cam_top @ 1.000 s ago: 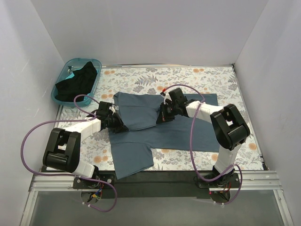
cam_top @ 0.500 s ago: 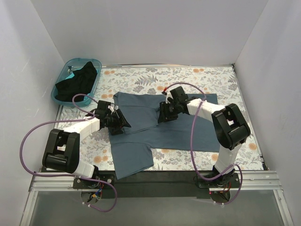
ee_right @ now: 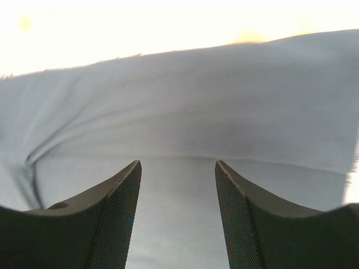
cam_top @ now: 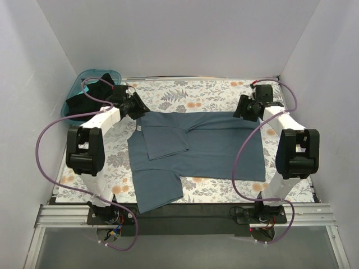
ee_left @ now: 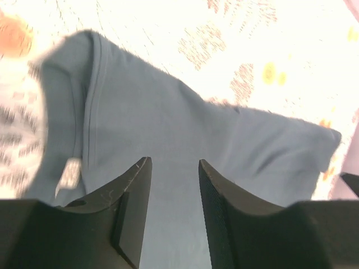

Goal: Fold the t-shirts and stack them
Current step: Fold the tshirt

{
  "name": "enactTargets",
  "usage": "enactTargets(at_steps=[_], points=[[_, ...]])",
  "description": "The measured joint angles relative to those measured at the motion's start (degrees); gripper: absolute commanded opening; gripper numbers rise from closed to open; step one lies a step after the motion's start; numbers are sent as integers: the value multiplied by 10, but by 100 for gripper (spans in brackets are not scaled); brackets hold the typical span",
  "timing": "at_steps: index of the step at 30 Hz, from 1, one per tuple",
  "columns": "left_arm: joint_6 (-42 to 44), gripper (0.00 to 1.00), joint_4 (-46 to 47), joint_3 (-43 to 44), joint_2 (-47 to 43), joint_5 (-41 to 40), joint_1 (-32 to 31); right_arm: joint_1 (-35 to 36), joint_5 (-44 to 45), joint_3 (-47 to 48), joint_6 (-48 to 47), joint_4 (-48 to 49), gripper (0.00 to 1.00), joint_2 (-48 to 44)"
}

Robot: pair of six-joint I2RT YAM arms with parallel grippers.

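Observation:
The slate blue-grey t-shirt (cam_top: 213,148) lies spread on the floral table, with one flap (cam_top: 165,140) folded over its left part and a sleeve (cam_top: 157,188) reaching the near edge. Its small neck label (cam_top: 138,128) shows at the left. My left gripper (cam_top: 138,106) hovers at the shirt's far-left corner, open and holding nothing; its wrist view shows the cloth (ee_left: 168,117) beyond the left gripper (ee_left: 174,162). My right gripper (cam_top: 243,107) is at the far-right corner, also open over the cloth (ee_right: 196,112), as the right gripper (ee_right: 178,163) shows. A black t-shirt (cam_top: 90,96) sits in the basket.
The teal plastic basket (cam_top: 92,72) stands at the far-left corner of the table. White walls close in the table on the left, back and right. The floral tablecloth (cam_top: 196,92) shows bare behind the shirt.
Both grippers let go of the cloth at the shirt's middle and opened. The arms swung outward and back to the shirt's far corners. The folded flap now lies flat.

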Motion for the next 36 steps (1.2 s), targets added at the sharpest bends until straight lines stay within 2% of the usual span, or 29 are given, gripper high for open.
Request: enactTargets(at_steps=[11, 16, 22, 28, 32, 36], points=[[9, 31, 21, 104, 189, 3, 0, -96, 13, 43, 17, 15, 51, 90], [1, 25, 33, 128, 211, -14, 5, -124, 9, 58, 26, 21, 51, 142], [-39, 22, 47, 127, 218, -12, 28, -150, 1, 84, 37, 35, 51, 167], [-70, 22, 86, 80, 200, -14, 40, -167, -5, 92, 43, 44, 51, 175], [-79, 32, 109, 32, 167, -21, 44, -172, -8, 92, 41, 46, 50, 175], [-69, 42, 113, 36, 165, -11, 45, -174, -24, 92, 38, 46, 50, 175]])
